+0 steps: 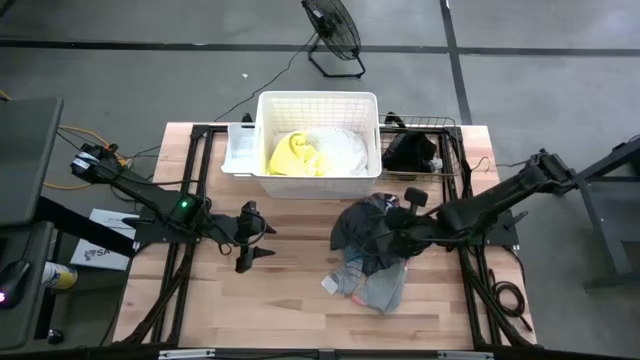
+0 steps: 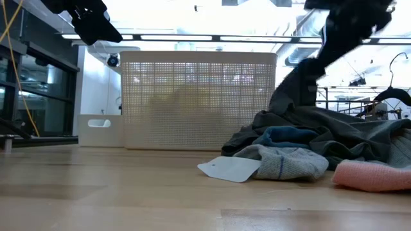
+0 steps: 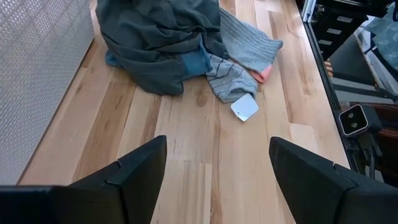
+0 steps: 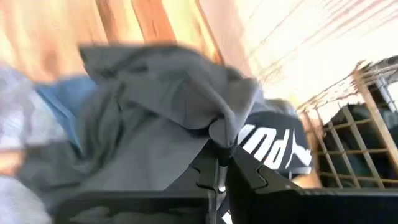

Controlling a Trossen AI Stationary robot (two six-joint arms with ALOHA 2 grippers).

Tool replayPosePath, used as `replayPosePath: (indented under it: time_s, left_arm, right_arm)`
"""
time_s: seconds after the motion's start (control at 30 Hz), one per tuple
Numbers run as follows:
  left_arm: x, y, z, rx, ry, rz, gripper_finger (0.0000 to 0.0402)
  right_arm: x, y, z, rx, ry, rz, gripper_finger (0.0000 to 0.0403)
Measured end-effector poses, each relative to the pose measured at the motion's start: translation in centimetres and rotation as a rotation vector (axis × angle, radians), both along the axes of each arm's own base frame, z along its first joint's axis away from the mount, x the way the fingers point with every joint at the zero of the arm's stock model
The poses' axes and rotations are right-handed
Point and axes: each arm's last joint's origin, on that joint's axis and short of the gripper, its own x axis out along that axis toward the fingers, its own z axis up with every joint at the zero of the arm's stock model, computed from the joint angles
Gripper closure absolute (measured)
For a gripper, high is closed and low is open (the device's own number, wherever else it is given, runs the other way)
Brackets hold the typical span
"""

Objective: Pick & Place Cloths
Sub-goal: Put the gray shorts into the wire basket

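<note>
Two arms: we see one at each side of the table.
Right gripper (image 4: 219,163): jaws pinched together on a fold of the grey cloth (image 1: 352,226), at the top of the pile (image 3: 186,50).
Pile: on the wood beside the basket (image 1: 318,110), directly under the right gripper.
Left gripper (image 1: 256,248): fingers spread, holding nothing, well apart from the pile.
Basket: we see the yellow cloth (image 1: 291,155) and white cloth (image 1: 340,150) inside.

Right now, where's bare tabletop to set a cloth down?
Free: the wood between the left gripper and the cloth pile, in front of the white basket, plus the front edge. Crowded: the right side, with the pile, right gripper and wire basket.
</note>
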Motion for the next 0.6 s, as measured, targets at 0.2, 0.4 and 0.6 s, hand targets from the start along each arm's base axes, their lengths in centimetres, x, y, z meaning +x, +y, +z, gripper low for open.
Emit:
replayPosePath:
  time_s: [0.2,0.4,0.6]
  left_arm:
    - [0.0,0.0,0.0,-0.001,0.000,0.000,0.0122]
    - [0.0,0.0,0.0,-0.003,0.000,0.002,0.0122]
    - [0.0,0.0,0.0,-0.003,0.000,0.002,0.0122]
  right_arm:
    - [-1.1,0.6,3.3,0.006,-0.211,0.014,0.0398]
    - [-2.6,0.5,5.9,0.031,-0.406,0.000,0.0399]
    - [-4.2,0.2,8.3,0.092,-0.572,0.002,0.0399]
